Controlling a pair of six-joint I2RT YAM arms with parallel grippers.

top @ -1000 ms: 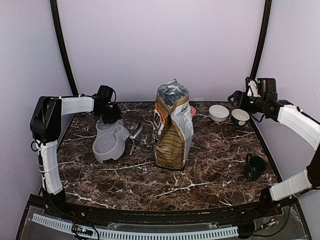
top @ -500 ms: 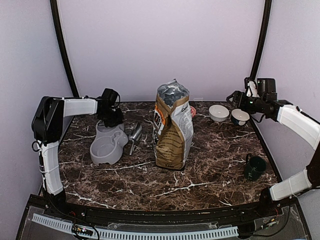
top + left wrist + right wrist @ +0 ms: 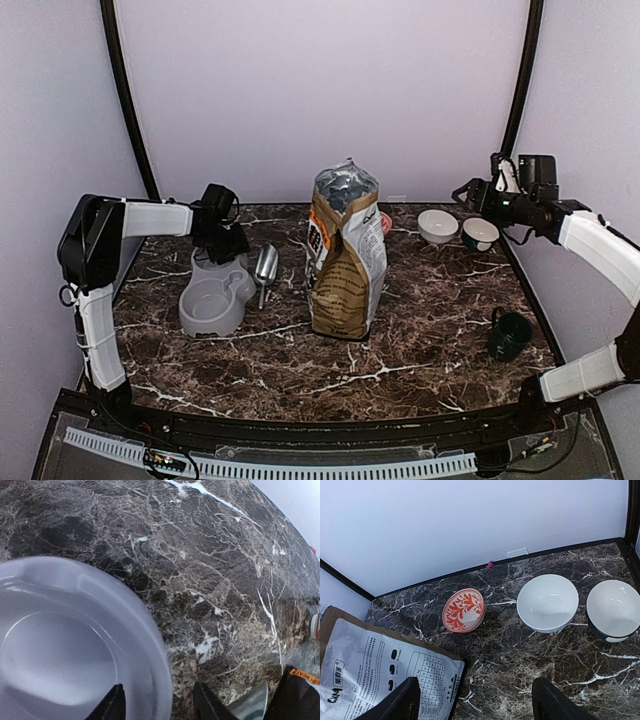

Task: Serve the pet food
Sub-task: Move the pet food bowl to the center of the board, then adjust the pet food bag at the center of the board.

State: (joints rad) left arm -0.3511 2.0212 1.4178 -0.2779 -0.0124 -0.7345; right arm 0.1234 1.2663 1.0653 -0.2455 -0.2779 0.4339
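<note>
At the far left, the left gripper (image 3: pixel 222 242) is at the far end of the one grey double bowl (image 3: pixel 213 297), which has two wells. The left wrist view shows its two fingers (image 3: pixel 114 706) spread astride the rim, one inside the well and one outside, with a strip of marble table (image 3: pixel 420 345) showing past the rim. Just right of the bowl lies a single metal scoop (image 3: pixel 266 264). One printed dog-food bag (image 3: pixel 347 262) stands upright mid-table with its top open. The pet food itself cannot be made out, as the bag's mouth shows only silvery, crumpled foil. Behind and to the right are three small bowls: an orange-patterned one (image 3: pixel 463 610), a white one (image 3: pixel 547 602), and a dark-walled one with a white inside (image 3: pixel 612 609). The right gripper (image 3: pixel 476 682) hangs above them with its jaws wide apart, holding nothing. One dark green mug (image 3: pixel 510 336) sits near the right edge.
</note>
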